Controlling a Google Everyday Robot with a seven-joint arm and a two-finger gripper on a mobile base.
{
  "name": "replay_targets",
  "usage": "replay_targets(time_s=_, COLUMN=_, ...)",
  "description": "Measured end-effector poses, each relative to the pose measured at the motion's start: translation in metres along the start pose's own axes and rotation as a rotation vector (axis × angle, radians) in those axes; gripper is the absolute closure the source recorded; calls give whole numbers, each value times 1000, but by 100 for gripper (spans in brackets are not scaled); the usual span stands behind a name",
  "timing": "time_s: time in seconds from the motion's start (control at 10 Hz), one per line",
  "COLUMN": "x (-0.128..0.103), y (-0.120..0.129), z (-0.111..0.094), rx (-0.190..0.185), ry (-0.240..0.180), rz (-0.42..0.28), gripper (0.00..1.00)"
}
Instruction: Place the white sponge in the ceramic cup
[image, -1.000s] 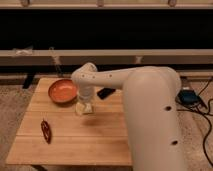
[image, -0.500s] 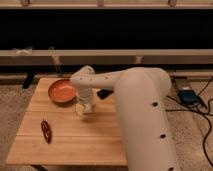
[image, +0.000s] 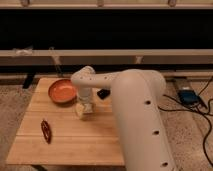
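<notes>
The white sponge (image: 80, 111) is a small cream block lying on the wooden table (image: 75, 142), just in front of the orange bowl (image: 62, 91). My gripper (image: 86, 106) hangs from the white arm (image: 130, 100) straight down onto the sponge, covering its right side. I see no ceramic cup apart from the orange bowl.
A dark red object (image: 46, 131) lies near the table's front left. A small black object (image: 103, 93) sits behind the arm. A blue device and cables (image: 189, 96) lie on the floor at the right. A dark wall with rails runs behind.
The arm has swung a little to the left and its bulk now covers more of the table's right side. The sponge stays at the same spot under the gripper.
</notes>
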Motion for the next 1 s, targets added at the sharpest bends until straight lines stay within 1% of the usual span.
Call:
replay_targets(time_s=0.2, x=-3, y=-1, z=4, rx=-4, ry=6, rz=-6, gripper=20)
replay_targets(time_s=0.3, x=-4, y=0, z=8, rx=-8, ry=12, rz=-11, gripper=22)
replay_targets(time_s=0.4, x=-5, y=0, z=11, rx=-11, ry=16, rz=-16, gripper=30)
replay_targets(time_s=0.5, x=-4, y=0, z=13, rx=-13, ry=19, rz=-17, gripper=43)
replay_targets(time_s=0.7, x=-4, y=0, z=14, rx=-11, ry=22, rz=-19, gripper=61)
replay_targets(time_s=1.0, x=-3, y=-2, z=12, rx=-10, ry=19, rz=-14, gripper=92)
